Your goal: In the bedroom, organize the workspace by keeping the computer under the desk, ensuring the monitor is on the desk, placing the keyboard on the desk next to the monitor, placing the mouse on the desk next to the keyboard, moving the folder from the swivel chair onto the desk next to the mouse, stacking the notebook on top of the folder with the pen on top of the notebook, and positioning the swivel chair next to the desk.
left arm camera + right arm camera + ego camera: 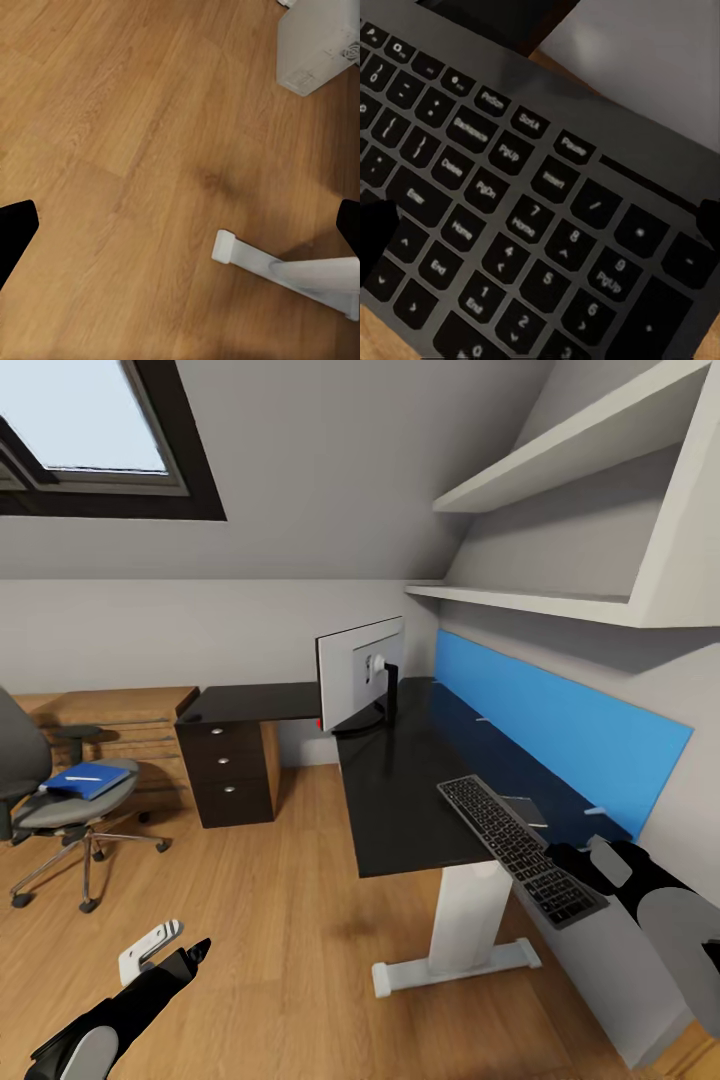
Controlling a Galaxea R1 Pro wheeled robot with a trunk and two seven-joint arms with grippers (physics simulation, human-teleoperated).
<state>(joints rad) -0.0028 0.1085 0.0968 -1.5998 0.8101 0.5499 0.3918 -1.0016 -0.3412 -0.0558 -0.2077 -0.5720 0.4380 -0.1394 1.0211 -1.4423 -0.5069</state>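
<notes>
The keyboard [520,847] hangs half off the desk [400,790] edge, its near end under my open right gripper [575,863]. My left gripper [170,950] hovers spread and empty above the floor [270,920].

Left gripper [170,945] hangs low, open; right gripper [575,857] open too.

The keyboard [532,202] carries the only readable writing, on its keycaps. Legends include Backspace, Delete, Enter, Home, End, PgUp, PgDn, Insert, Pause, PrtScn and ScrLk. To the side of that Home and End block sits a number pad with digits 1 to 9.
</notes>
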